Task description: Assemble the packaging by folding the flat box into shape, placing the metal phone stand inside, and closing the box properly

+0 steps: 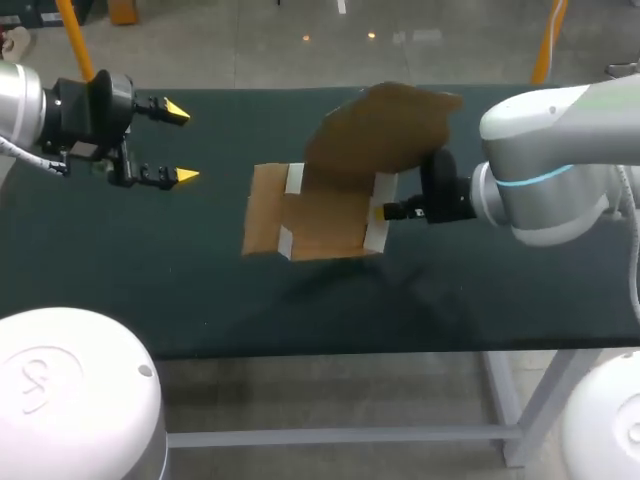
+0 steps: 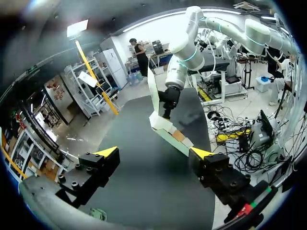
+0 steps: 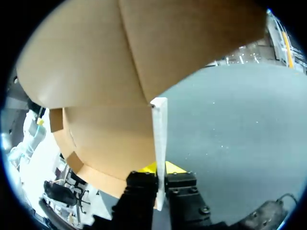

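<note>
On the left, the left gripper (image 1: 181, 142) hangs over the dark table (image 1: 120, 290) with its fingers wide apart, holding nothing. In the middle sits the brown box (image 1: 325, 215), its big flap standing up. The right gripper (image 1: 381, 212) pinches the box's right wall.

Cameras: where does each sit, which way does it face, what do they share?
Head view: above and behind, looking down on the table; left claw and right claw show.
Left wrist view: on the left arm, facing the box and right arm; left claw open.
Right wrist view: on the right arm, close against the box; right claw shut on its white wall.
All three share the box.
</note>
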You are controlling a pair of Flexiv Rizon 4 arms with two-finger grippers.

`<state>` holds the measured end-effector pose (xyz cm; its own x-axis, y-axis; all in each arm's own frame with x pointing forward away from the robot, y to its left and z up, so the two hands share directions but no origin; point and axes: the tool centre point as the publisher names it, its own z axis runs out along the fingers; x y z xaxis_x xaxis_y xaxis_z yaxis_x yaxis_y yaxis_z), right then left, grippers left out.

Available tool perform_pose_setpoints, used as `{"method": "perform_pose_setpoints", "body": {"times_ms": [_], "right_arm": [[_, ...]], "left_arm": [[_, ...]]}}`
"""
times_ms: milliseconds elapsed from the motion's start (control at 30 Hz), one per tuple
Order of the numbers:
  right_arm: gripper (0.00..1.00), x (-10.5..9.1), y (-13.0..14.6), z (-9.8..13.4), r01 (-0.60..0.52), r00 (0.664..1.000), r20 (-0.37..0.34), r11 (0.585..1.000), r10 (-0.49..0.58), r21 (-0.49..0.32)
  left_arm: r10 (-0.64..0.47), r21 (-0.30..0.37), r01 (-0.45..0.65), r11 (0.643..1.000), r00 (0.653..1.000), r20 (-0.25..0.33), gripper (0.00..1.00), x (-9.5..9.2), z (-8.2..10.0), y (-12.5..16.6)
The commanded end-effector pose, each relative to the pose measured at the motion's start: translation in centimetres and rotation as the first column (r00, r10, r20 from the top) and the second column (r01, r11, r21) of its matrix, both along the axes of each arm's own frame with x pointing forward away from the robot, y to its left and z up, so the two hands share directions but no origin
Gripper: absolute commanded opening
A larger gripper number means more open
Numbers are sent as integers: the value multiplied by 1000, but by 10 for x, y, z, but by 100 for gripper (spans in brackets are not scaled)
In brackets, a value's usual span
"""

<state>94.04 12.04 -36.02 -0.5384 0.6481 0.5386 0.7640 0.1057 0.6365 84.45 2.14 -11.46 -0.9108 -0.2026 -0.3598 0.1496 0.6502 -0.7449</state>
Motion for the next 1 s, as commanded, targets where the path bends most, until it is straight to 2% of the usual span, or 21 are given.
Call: {"method": "perform_pose_setpoints", "body": {"times_ms": [33, 433, 467, 600, 633, 867, 1000], "right_arm": [[0, 8, -6, -1, -97, 991, -98, 994, 92, -47], [0, 8, -6, -1, -97, 991, -98, 994, 92, -47], [0, 6, -1, -3, -73, 991, -116, 993, 63, -90], [0, 5, 0, -7, -35, 977, -214, 988, 2, -149], [0, 5, -1, -8, -39, 967, -254, 985, -5, -167], [0, 6, -9, -18, -24, 933, -353, 968, -67, -249], [0, 6, -15, -22, -15, 913, -394, 959, -102, -283]], "left_arm": [[-2, 5, 2, 1000, 1000, -4, 100, -2, 2, 3], [-2, 5, 2, 1000, 1000, -4, 100, -2, 2, 3], [-29, 17, 29, 999, 1000, 11, 100, 0, 4, 0], [-60, 83, 57, 995, 998, 36, 100, 1, 5, -3], [-72, 87, 70, 994, 997, 27, 100, 1, 4, -3], [-146, 149, 156, 976, 986, -75, 100, 3, -8, 0], [-164, 183, 181, 966, 981, -103, 100, 2, -15, 0]]}}
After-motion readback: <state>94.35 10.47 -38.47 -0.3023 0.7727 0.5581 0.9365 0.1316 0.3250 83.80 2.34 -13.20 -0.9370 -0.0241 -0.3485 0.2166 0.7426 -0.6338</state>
